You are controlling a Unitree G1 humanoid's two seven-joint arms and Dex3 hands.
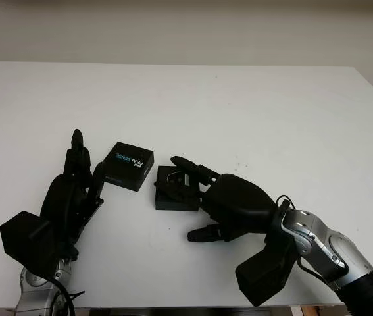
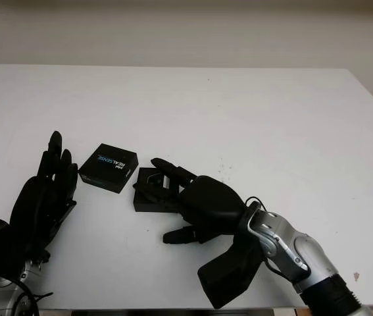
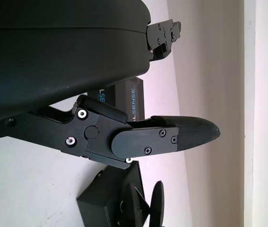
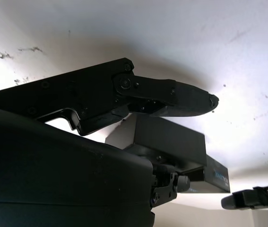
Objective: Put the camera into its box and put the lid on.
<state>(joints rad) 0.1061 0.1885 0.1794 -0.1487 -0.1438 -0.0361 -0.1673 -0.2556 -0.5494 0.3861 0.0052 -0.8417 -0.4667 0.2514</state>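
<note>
Wide bare white table (image 1: pixel 252 105) beyond and to the right of everything, open for any approach from the far side. Crowded near the front: open box (image 1: pixel 175 189) and lid (image 1: pixel 128 165) just beside each other, only a narrow strip of tabletop between. Right hand (image 1: pixel 202 197) over the box's near right side, fingers reaching across its top, thumb above the table in front, blocking entry from the right and from above. Left hand (image 1: pixel 74 187), open, close against the lid's left edge, closing that side. Lid's top and far edge unobstructed. Small free patch of table in front, between the two arms.
</note>
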